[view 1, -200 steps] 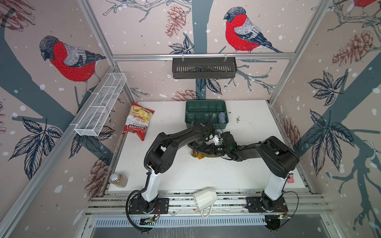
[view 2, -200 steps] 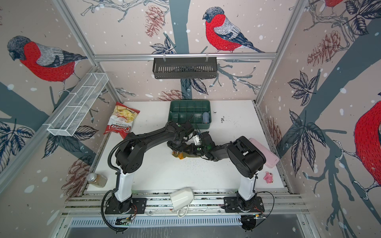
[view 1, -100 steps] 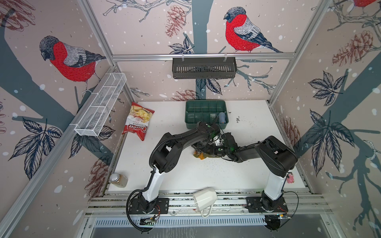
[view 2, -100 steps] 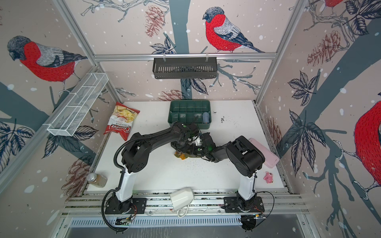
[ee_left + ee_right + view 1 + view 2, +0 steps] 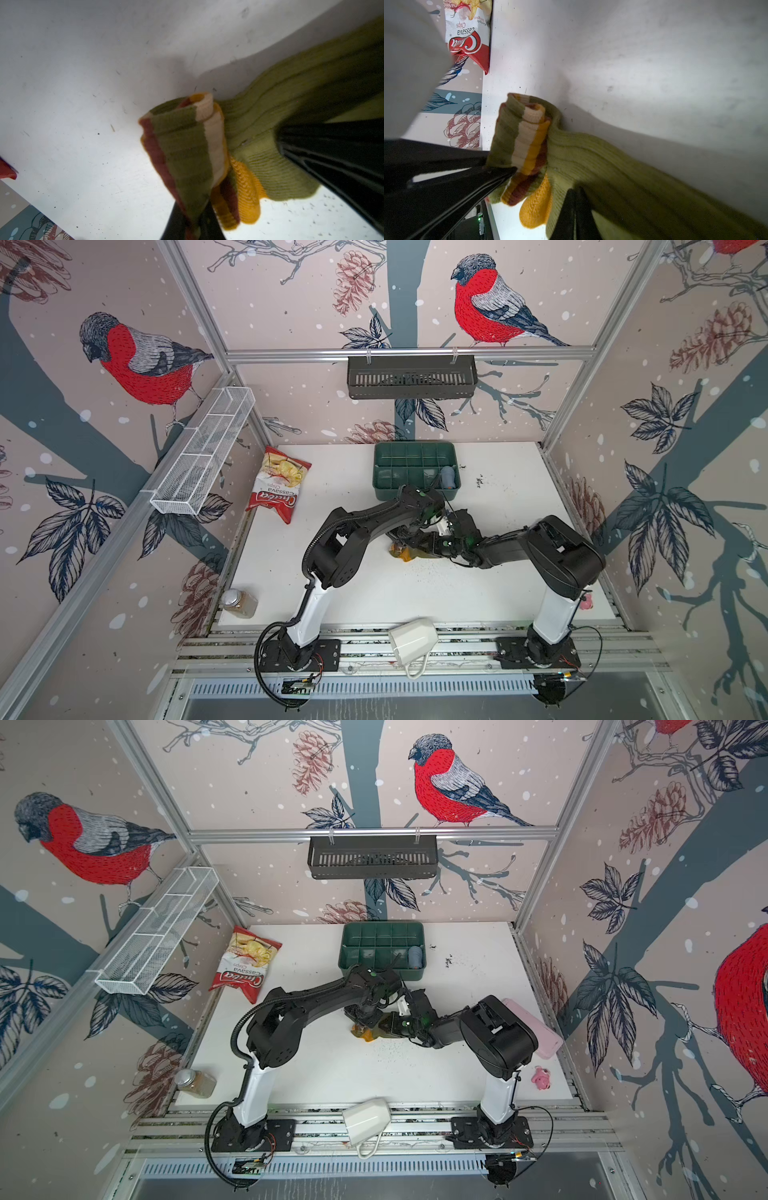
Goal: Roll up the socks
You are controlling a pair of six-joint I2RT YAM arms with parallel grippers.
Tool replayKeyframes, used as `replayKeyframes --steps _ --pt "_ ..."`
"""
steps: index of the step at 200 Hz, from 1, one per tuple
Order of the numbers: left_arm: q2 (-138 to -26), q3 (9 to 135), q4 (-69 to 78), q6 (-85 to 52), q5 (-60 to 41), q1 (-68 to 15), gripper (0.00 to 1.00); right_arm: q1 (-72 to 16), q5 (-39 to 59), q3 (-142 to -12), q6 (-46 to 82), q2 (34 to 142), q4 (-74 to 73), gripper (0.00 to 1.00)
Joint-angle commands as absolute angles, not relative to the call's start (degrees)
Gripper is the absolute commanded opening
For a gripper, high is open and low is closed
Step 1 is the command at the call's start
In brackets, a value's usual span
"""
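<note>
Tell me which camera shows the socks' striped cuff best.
Right wrist: the striped cuff sits mid-frame, its stripes sharp. Left wrist shows it too, but blurrier. Both top views show only a small scrap of the socks, the rest hidden.

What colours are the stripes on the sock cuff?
The cuff shows cream, orange and brown stripes; right wrist view.

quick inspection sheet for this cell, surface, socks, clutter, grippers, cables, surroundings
surface: white table, dark crumbs scattered
job's things: socks bunched mid-table, striped cuff partly rolled
clutter: chip bag, green tray with small blue-grey roll, spice jar, mug, pink case, pink toy
grippers: left gripper shut on socks at the cuff; right gripper shut on socks
cables: black cable looped at left base
surroundings: bird-print walls, white wire basket, dark basket on rear rail
</note>
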State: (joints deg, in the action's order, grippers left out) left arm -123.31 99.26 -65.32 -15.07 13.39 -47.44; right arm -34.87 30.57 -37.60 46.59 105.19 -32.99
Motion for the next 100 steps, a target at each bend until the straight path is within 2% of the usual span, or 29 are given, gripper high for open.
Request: replayKeyframes --steps 1,100 --pt "-123.6 100.3 -68.3 -15.6 13.9 -47.6 0.13 -35.1 31.3 -38.0 47.5 106.6 -34.3 0.09" --pt "-128.5 108.9 -73.6 -16.4 14.4 -49.8 0.17 -34.9 32.4 -36.3 47.9 108.1 -37.1 0.08"
